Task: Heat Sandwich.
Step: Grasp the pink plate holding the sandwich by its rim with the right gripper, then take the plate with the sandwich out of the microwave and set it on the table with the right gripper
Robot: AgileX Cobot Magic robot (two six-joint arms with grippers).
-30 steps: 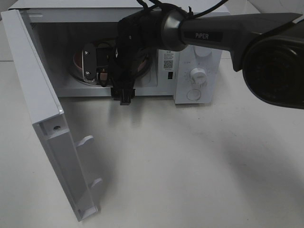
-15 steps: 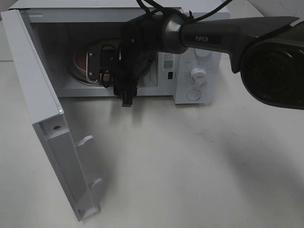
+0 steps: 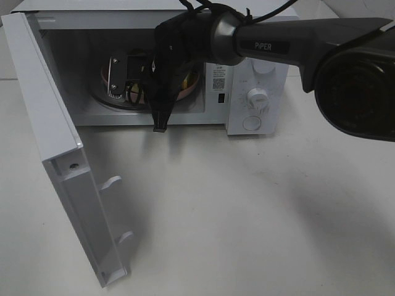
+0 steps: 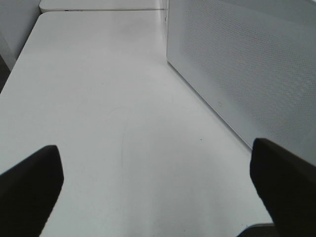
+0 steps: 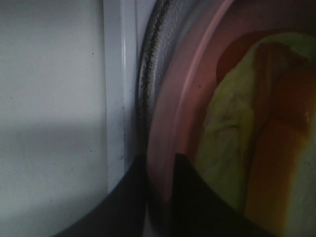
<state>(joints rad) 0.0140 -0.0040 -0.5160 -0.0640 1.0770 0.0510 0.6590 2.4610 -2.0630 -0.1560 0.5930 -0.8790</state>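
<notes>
Narrowed since before, right arm's fingers (image 5: 185, 197) pinch plate (image 5: 170, 133) rim.

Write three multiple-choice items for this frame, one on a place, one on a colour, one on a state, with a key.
1. Where is the pink plate?
A. On the table in front of the microwave
B. Inside the microwave, on its turntable
C. On top of the microwave

2. What colour is the microwave door?
A. White
B. Black
C. Red

3. How does the right gripper stand?
A. Wide open above the table
B. Closed on the plate's rim
C. Closed on the door handle

Key: 1 B, the exterior view shows the plate within the open cavity. 2 A, the door swung out at the left is white. 3 B, the right wrist view shows a finger on each side of the pink rim, beside the sandwich.
</notes>
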